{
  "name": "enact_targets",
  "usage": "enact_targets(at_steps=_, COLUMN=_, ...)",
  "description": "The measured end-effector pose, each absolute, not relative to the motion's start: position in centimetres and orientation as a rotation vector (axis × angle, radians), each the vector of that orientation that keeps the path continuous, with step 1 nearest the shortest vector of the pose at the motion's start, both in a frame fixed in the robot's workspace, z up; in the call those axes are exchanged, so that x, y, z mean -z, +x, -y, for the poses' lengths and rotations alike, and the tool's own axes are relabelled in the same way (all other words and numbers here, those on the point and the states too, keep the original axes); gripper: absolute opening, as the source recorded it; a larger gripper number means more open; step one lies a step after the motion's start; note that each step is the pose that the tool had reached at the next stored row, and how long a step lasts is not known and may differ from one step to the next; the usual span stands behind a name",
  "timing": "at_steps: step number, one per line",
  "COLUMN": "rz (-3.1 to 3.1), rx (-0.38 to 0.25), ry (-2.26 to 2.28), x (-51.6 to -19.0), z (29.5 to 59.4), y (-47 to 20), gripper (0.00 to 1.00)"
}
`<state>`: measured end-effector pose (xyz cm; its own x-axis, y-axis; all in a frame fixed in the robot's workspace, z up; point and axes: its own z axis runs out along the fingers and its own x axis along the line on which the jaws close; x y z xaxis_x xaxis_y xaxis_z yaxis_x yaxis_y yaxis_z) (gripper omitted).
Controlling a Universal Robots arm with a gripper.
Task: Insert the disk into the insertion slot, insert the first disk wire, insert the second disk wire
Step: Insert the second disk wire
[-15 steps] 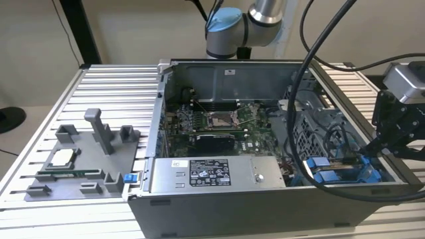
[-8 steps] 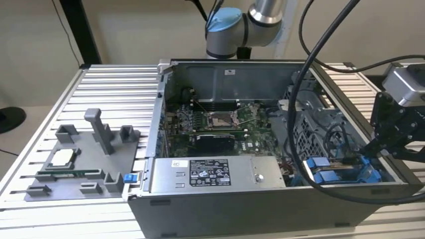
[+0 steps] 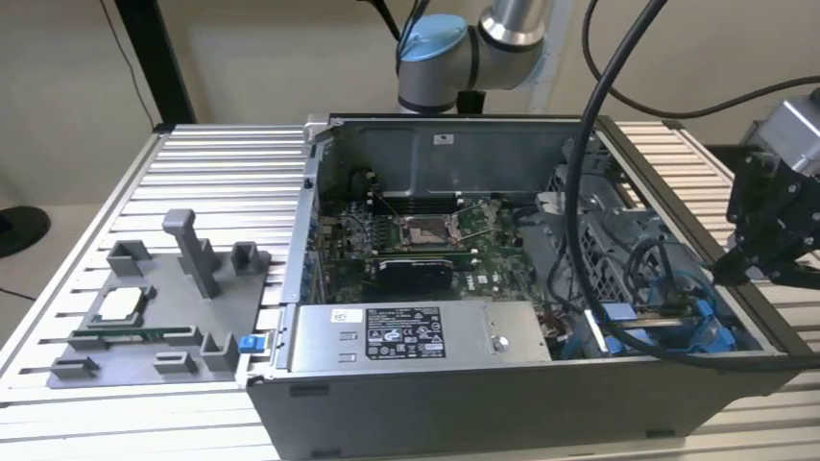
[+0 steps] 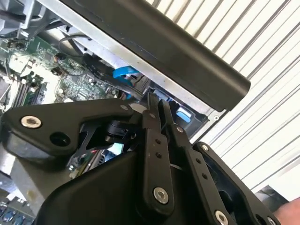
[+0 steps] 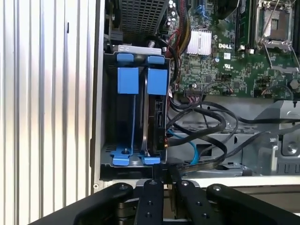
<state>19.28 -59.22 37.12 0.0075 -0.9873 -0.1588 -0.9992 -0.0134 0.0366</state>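
Observation:
In the first wrist view the disk (image 5: 157, 117) stands on edge in one bay of the insertion slot cage (image 5: 107, 140), its blue carrier tabs (image 5: 157, 79) at the end. The bay beside it holds only blue rails (image 5: 127, 82). Black wires (image 5: 201, 123) and a blue wire (image 5: 192, 150) loop beside the disk. My gripper (image 5: 164, 174) hangs over the case rim just past the cage with its fingers (image 4: 151, 140) pressed together. A black wire runs up to the tips; I cannot tell whether it is pinched. In the exterior view the gripper (image 3: 736, 272) sits at the case's right side above the cage (image 3: 666, 327).
The open computer case (image 3: 513, 403) lies on a ribbed aluminium table (image 3: 218, 173). Inside are the motherboard (image 3: 423, 240) and a grey labelled power-supply box (image 3: 410, 331). A grey fixture with parts (image 3: 154, 317) sits at the exterior view's left. A thick black cable (image 3: 587, 192) hangs across the case.

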Motion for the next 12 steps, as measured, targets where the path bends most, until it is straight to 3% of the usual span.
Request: enact_targets(at_steps=12, rz=-2.134, rx=-0.231, ry=-2.157, x=-40.5, z=59.2, y=16.4, gripper=0.0)
